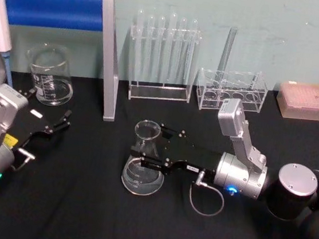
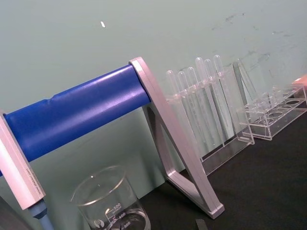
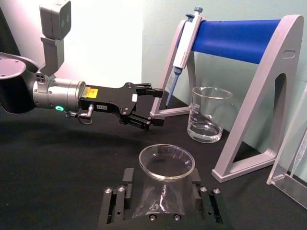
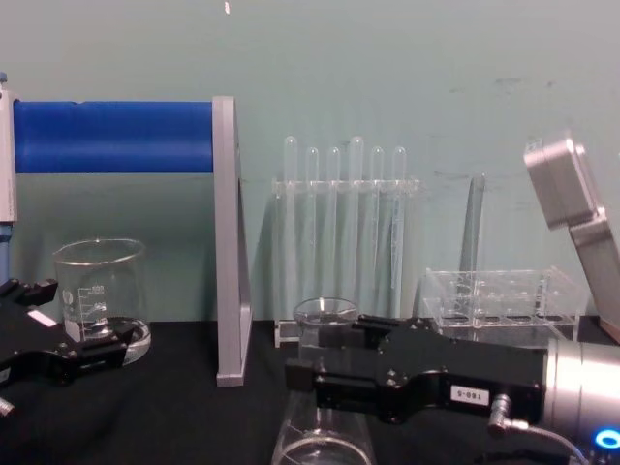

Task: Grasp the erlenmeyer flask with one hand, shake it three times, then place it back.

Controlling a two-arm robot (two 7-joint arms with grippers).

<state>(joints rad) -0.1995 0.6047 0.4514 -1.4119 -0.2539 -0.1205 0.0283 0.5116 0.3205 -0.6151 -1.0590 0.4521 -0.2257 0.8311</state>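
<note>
A: Where does the erlenmeyer flask (image 1: 140,179) stand?

B: Upright on the black bench (image 1: 74,213), near the middle. It is in front of the test tube rack (image 1: 162,56) and well apart from it. Its wide base appears to rest on the bench top.

A: And the right hand (image 1: 153,147)?

B: It reaches in low from the right, with one finger on each side of the flask's neck, just under the flared rim. In the right wrist view the pads (image 3: 128,184) do not yet lie against the glass. So it is still closing around the neck and does not yet have hold of the flask.

A: What about the left hand (image 1: 61,123)?

B: It hangs over the left side of the bench, near the beaker (image 1: 50,75). Its fingers are parted with nothing between them.

A: What else is there?

B: The beaker sits under a stand with a blue bar (image 1: 51,7), and a pipette (image 1: 1,18) hangs at the bar's left end. To the right of the test tube rack is a second clear rack (image 1: 232,92), with a pink box (image 1: 306,100) just beside it.
</note>
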